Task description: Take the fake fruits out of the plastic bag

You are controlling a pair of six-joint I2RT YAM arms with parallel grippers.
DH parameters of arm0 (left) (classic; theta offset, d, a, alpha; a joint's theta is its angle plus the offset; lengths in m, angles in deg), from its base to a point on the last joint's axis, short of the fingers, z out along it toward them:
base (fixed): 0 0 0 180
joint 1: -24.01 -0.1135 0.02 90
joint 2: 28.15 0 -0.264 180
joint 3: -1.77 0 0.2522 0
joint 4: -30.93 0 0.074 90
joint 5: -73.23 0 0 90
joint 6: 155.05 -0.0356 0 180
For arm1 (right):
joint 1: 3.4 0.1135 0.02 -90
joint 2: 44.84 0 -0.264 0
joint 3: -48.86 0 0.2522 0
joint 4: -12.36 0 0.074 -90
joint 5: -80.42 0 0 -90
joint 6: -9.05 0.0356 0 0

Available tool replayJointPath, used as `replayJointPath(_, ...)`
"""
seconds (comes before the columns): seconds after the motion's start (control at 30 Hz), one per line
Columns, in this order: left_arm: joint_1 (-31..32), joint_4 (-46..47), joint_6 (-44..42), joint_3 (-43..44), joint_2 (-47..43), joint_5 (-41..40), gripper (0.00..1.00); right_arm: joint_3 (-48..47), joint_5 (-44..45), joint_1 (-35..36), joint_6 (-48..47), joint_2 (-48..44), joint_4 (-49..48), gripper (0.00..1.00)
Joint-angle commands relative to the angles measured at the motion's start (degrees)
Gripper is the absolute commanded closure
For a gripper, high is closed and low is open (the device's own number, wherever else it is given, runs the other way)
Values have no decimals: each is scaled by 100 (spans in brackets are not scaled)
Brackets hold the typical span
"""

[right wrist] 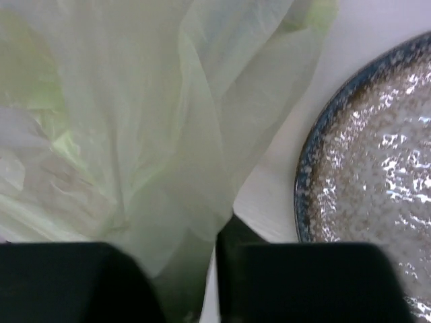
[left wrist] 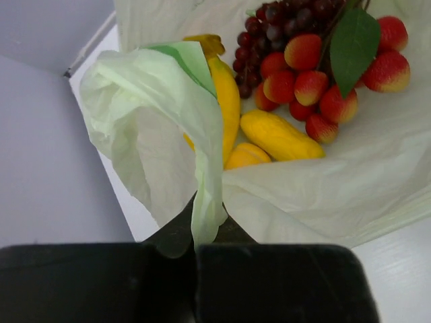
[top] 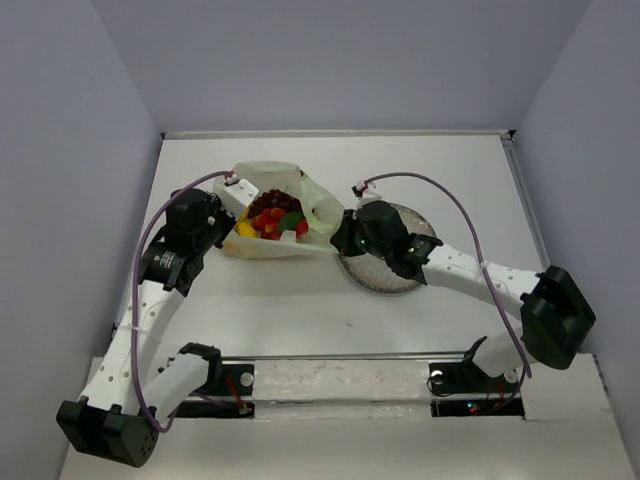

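The pale yellow-green plastic bag [top: 275, 215] lies open at the table's middle back, with the fake fruits [top: 272, 218] inside: a dark red grape bunch [left wrist: 276, 33], yellow oblong fruits [left wrist: 279, 134] and small red pieces [left wrist: 316, 94] with a green leaf. My left gripper [top: 228, 228] is shut on the bag's left edge [left wrist: 202, 208]. My right gripper [top: 338, 235] is shut on the bag's right edge [right wrist: 175, 202]. The two grippers hold the bag's mouth spread between them.
A round speckled grey plate [top: 392, 275] lies just right of the bag, partly under my right arm; its rim shows in the right wrist view [right wrist: 323, 148]. Grey walls close the table at the back and both sides.
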Motion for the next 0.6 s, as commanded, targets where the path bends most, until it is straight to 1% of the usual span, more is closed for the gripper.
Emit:
replayJointPath(0.0, -194, -431, -632, -182, -274, 351, 100, 487, -185, 121, -33, -227, 412, 75)
replayJointPath(0.07, -194, -624, -720, -296, -292, 478, 100, 488, -195, 122, -112, -315, 815, 51)
replayJointPath(0.1, -194, -668, -816, -349, -309, 530, 100, 453, -125, 122, -252, -506, 1139, 33)
replayJointPath(0.17, -194, -827, -905, -393, -344, 531, 100, 286, 217, 122, -437, -788, 1448, 24)
replayJointPath(0.23, -194, -941, -1045, -446, -432, 592, 100, 111, 358, 122, -865, -1305, 1686, 18)
replayJointPath(0.27, -194, -1054, -1098, -455, -476, 645, 100, -143, 333, 122, -1025, -1465, 1730, 17)
replayJointPath(0.3, -194, -1117, -1142, -455, -511, 689, 100, -302, 272, 122, -1331, -1710, 1740, 16)
replayJointPath(0.4, -194, -1555, -1379, -376, -626, 996, 100, -961, -123, 122, -1729, -1853, 1617, 18)
replayJointPath(0.43, -194, -1809, -1528, -315, -643, 1075, 100, -1110, -464, 183, -1782, -1792, 1434, 18)
replayJointPath(0.5, -194, -2021, -1652, -270, -644, 1199, 100, -1515, -991, 253, -1861, -1626, 1240, 18)
replayJointPath(0.53, -194, -2118, -1722, -244, -635, 1225, 100, -1638, -1534, 254, -1861, -1529, 1065, 18)
replayJointPath(0.57, -194, -2189, -1775, -253, -635, 1216, 100, -1752, -1748, 254, -1844, -1345, 967, 18)
